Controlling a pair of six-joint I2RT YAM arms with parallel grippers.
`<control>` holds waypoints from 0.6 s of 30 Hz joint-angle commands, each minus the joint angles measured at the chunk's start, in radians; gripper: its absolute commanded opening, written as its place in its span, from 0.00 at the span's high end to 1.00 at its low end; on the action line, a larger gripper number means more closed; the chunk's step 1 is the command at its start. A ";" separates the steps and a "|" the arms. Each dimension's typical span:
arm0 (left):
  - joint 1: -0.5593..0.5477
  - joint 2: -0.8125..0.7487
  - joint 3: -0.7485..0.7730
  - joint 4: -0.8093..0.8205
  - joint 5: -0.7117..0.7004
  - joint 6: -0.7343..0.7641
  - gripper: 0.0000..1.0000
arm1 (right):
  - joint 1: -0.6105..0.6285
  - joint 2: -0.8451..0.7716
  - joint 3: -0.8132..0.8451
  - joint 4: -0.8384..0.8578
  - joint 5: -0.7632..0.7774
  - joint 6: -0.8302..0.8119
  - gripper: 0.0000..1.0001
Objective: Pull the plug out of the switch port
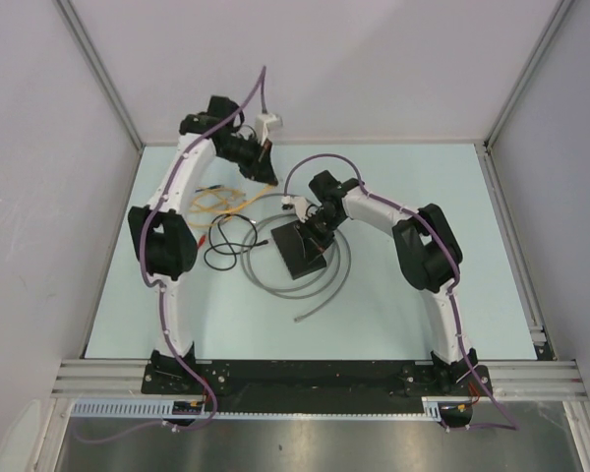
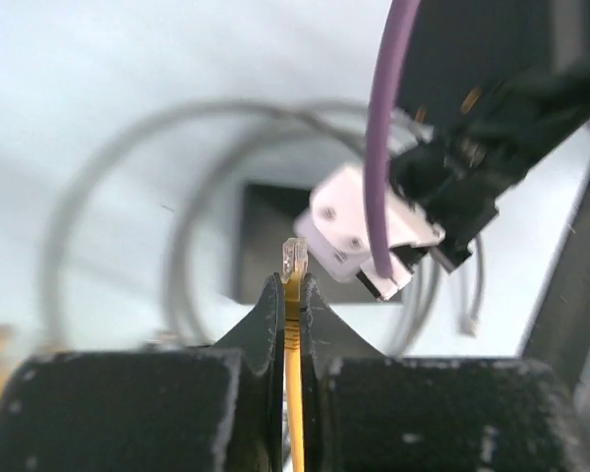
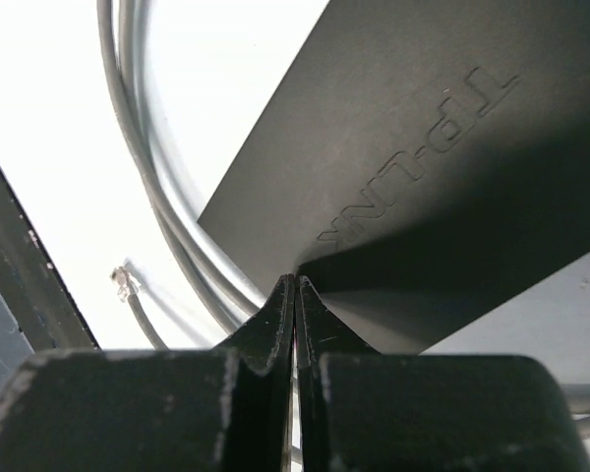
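Table (image 1: 423, 197): one switch (image 1: 297, 251), one yellow cable (image 1: 221, 202)

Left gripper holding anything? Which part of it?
Yes. The left gripper pinches the yellow cable just behind its clear plug, which pokes out beyond the jaws.

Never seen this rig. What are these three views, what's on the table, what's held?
Two robot arms bolted to a table. One picture is from overhead; the other two are from cameras on each wrist, looking along the fingers. On the table lie a black switch, a grey cable and a yellow cable. The left gripper is shut on the yellow cable, its clear plug free in the air. The right gripper is shut, tips at the switch's edge.
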 commanded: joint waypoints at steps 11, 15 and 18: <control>0.198 -0.099 -0.204 0.201 -0.259 -0.160 0.88 | -0.056 0.072 0.090 -0.041 0.222 -0.048 1.00; 0.218 -0.096 -0.312 0.298 -0.328 -0.211 0.79 | -0.073 0.041 0.097 -0.042 0.225 -0.045 1.00; 0.218 -0.072 -0.307 0.301 -0.396 -0.240 0.67 | -0.079 0.046 0.111 -0.063 0.210 -0.033 1.00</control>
